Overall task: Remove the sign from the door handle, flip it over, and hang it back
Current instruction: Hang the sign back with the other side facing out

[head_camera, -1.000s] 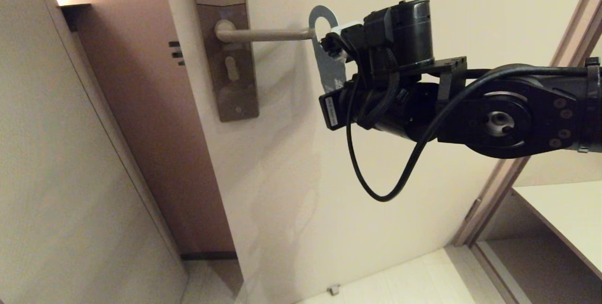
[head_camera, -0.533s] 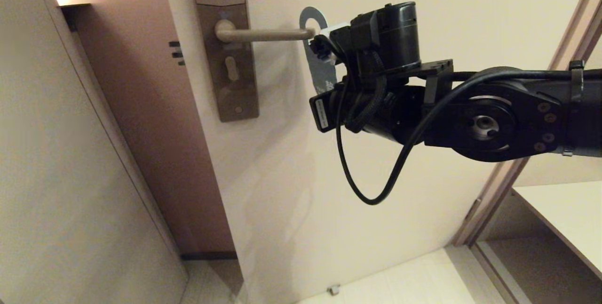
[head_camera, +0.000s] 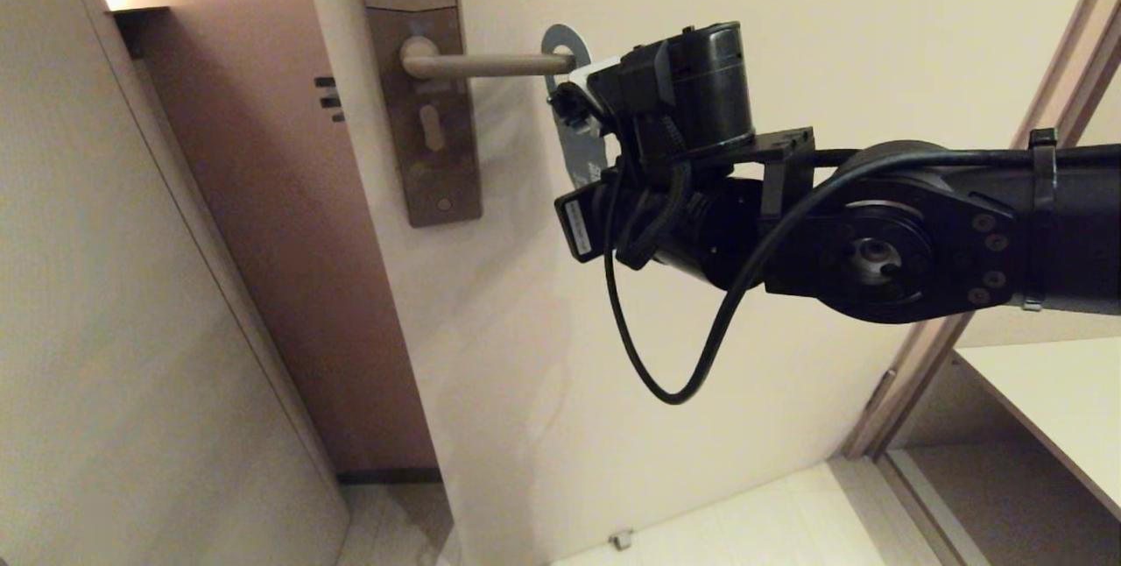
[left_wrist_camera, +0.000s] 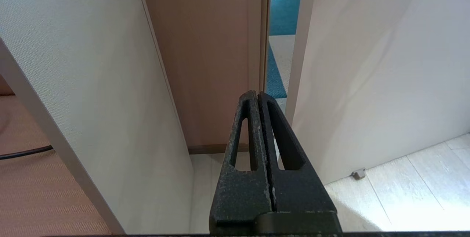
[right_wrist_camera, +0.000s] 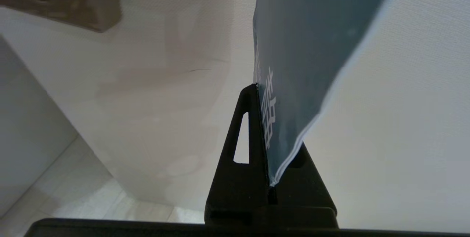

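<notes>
The sign (head_camera: 571, 138) is a blue-grey card with white print, seen nearly edge-on. Its oval hole sits over the rounded end of the door handle (head_camera: 490, 65), a straight brownish lever on a tall plate (head_camera: 433, 163). My right gripper (head_camera: 597, 170) reaches in from the right, mostly hidden behind its wrist camera. In the right wrist view this gripper (right_wrist_camera: 259, 87) is shut on the sign (right_wrist_camera: 312, 46) at its lower part, one finger hidden behind the card. My left gripper (left_wrist_camera: 258, 94) is shut on nothing and parked low, pointing at the gap by the door's edge.
The pale door (head_camera: 788, 5) carries the handle. A beige wall panel (head_camera: 131, 286) stands to the left and a door frame (head_camera: 955, 329) to the right. A small doorstop (head_camera: 621, 538) sits on the floor. A pale shelf (head_camera: 1060, 399) is at the lower right.
My right arm has moved left with the sign in its grip. The sign's hole has slid from beside the handle's tip onto it.
</notes>
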Robot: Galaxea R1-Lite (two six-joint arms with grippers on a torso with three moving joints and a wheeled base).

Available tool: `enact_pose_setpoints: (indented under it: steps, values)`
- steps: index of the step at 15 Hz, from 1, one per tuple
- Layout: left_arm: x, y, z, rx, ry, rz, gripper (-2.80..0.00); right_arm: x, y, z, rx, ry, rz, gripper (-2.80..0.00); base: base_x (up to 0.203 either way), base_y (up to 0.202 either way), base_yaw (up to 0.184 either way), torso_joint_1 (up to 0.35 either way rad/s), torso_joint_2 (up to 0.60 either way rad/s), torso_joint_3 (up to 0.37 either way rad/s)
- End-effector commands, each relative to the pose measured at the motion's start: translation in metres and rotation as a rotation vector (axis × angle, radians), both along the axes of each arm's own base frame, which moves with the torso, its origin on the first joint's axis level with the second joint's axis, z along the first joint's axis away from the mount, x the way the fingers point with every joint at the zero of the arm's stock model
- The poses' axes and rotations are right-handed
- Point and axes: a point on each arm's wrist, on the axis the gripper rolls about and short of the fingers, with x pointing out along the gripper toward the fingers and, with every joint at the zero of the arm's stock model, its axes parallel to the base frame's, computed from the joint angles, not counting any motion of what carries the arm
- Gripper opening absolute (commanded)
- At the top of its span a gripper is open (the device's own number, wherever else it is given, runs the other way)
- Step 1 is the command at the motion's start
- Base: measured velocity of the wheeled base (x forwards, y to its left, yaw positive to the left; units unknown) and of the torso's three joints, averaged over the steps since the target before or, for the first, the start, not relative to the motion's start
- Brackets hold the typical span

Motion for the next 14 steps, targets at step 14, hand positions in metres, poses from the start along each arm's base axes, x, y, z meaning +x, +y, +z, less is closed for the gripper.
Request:
enact_pose_setpoints:
  steps: [14]
  values:
    - [0.0,0.0,0.0,0.0,0.002,0.0,-2.8,-0.02,0.024,0.008,0.006,-0.051,-0.025,-2.8,0.0,0.0,0.0,0.0,0.0,0.0]
